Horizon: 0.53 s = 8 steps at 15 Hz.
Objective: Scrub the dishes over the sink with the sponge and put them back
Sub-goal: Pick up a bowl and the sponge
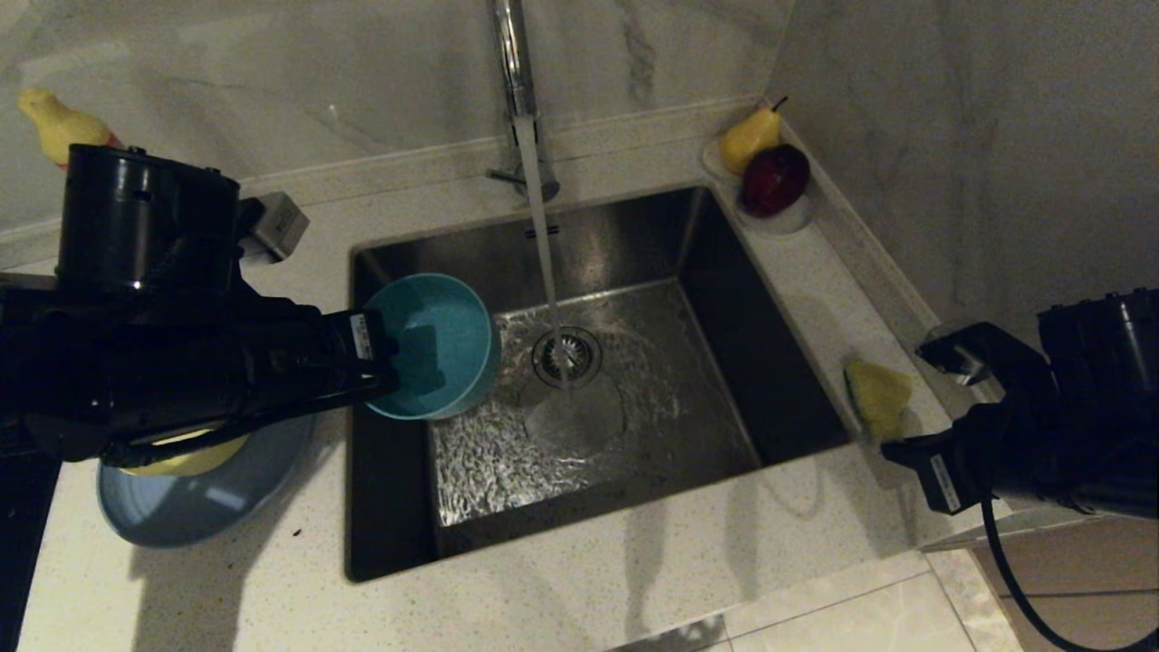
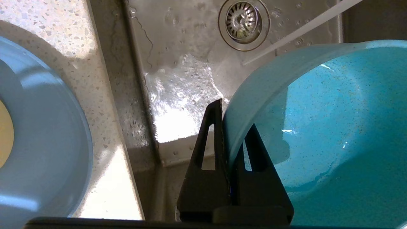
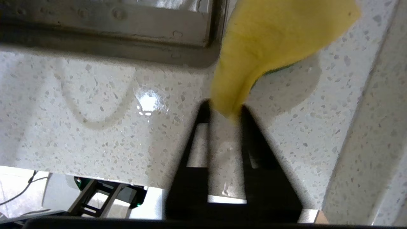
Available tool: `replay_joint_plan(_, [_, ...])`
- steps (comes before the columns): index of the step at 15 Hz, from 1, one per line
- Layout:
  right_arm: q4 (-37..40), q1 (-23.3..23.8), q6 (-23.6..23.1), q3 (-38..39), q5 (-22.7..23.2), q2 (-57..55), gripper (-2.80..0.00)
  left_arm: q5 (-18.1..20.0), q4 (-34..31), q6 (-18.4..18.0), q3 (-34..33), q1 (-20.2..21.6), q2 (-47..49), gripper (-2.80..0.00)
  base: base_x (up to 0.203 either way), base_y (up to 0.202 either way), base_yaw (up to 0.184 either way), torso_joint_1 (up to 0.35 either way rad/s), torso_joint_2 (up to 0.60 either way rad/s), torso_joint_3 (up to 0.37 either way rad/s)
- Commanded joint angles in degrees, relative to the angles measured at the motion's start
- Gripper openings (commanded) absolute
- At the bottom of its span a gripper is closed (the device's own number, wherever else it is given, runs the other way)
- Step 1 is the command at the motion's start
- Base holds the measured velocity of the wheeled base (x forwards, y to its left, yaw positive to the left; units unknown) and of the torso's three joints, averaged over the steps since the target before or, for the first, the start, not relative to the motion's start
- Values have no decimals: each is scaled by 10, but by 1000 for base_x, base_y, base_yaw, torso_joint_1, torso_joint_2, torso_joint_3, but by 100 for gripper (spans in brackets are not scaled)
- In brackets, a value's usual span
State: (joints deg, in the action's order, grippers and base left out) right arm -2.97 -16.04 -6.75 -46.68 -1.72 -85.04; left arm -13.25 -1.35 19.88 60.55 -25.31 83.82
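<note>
In view are one teal round bowl (image 1: 433,346), one pale-yellow bowl (image 1: 186,458), one light-blue shallow plate (image 1: 195,496), one yellow sponge (image 1: 876,396), one yellow pear (image 1: 748,138) (image 1: 56,125), and one dark red apple (image 1: 775,179).

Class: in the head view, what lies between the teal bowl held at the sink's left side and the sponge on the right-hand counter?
In the head view, between the teal bowl and the sponge lie the wet sink floor, its drain strainer and the falling stream of water.

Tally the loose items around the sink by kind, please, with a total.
Bowls: 2, teal bowl, pale-yellow bowl
Plates: 1, light-blue plate
Sponges: 1, sponge
Fruit: 2, pear, red fruit
Total: 6
</note>
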Motion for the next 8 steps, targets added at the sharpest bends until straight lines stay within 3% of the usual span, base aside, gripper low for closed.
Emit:
replay_joint_plan(1, [3, 0, -1, 4, 0, 4, 0, -1, -1, 1, 1, 1, 0, -280, 0, 0, 0, 0, 0, 0])
replay_joint_plan(8, [2, 0, -3, -10, 0, -17, 0, -3, -3, -12, 11, 1, 7, -280, 0, 0, 0, 0, 0, 0])
